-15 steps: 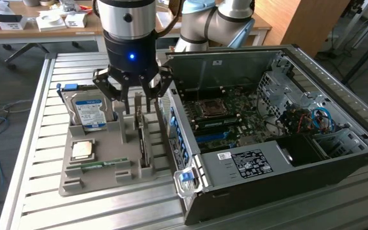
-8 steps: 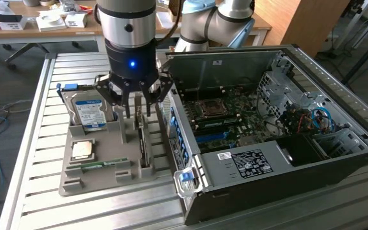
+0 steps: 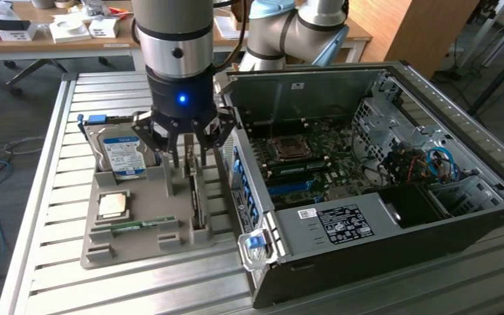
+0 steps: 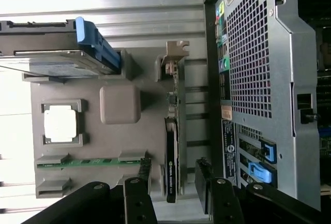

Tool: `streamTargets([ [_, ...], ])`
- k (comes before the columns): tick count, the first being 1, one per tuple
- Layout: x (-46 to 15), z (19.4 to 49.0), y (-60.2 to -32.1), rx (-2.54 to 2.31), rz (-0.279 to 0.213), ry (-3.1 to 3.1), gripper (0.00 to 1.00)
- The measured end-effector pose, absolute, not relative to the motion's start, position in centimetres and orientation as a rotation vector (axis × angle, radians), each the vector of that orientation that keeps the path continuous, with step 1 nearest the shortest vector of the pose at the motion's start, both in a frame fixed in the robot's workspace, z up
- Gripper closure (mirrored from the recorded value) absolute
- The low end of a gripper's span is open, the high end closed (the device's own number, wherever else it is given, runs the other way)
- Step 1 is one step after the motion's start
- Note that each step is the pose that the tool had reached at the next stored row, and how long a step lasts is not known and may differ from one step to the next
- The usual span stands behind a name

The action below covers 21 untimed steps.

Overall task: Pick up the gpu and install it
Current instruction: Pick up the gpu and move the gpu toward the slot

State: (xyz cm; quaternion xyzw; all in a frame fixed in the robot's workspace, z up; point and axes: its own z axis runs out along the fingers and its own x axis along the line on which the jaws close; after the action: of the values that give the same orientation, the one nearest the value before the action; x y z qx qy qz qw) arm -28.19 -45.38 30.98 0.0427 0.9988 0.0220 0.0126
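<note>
Exterior view, read left to right. On the slatted bench (image 3: 42,262) sits a grey parts tray (image 3: 103,252). Toward the exterior view's left of the tray we note the silver hard drive (image 3: 125,154) standing in its slot. The processor chip (image 3: 113,205) lies flat nearer the camera, and the green memory stick (image 3: 138,227) sits on edge nearer again. Next along is the end effector (image 3: 184,147), hanging over the side of the tray toward the exterior view's right, jaws spread wide and gripping nothing. The gpu (image 3: 197,207) stands on its long edge in a tray slot, beneath the end effector and slightly toward the camera. It is just beside the open computer case (image 3: 340,279) at the exterior view's right. Key relation: the card's long axis runs along the tray, roughly parallel to the case's side wall. In the wrist view the two fingers (image 4: 138,198) flank the card's thin top edge, one to each face, with a visible gap on both sides. The closing direction therefore runs across the card's thickness, which we judge to be the correct alignment for a pinch on the flat faces. The fingers appear to sit over the black-covered part of the card, with the metal bracket at the opposite end. No contact is visible. We judge the work to be at the approach, with the card seated in the tray and not lifted.
</note>
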Motion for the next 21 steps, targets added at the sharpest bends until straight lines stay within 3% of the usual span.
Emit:
streamTargets([
  [21, -28.2, 27.7, -45.4, 0.133, 0.069, 3.113, 0.53],
])
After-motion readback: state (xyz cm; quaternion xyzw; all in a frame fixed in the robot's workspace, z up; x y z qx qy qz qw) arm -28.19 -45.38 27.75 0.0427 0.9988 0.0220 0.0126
